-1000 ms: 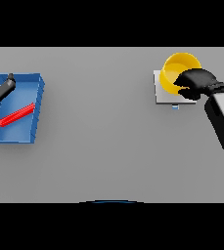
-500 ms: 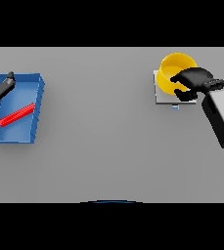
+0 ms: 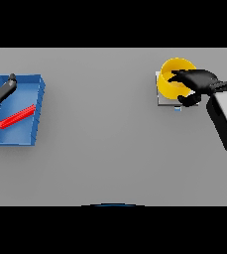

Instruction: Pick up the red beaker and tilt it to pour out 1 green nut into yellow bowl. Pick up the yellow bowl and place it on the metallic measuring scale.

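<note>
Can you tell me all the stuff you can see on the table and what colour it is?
Round yellow bowl: one, yellow, far right of the table, sitting on the scale.
Flat metallic measuring scale: one, pale grey, under the bowl, mostly hidden.
Rectangular blue tray: one, blue, left side of the table.
Long red beaker: one, red, lying slantwise inside the tray.
Grey table: one, grey, under everything.
Right hand: one, dark, over the bowl's right rim, fingers curled on it.
Left hand: one, dark, above the tray's far left corner.
</note>
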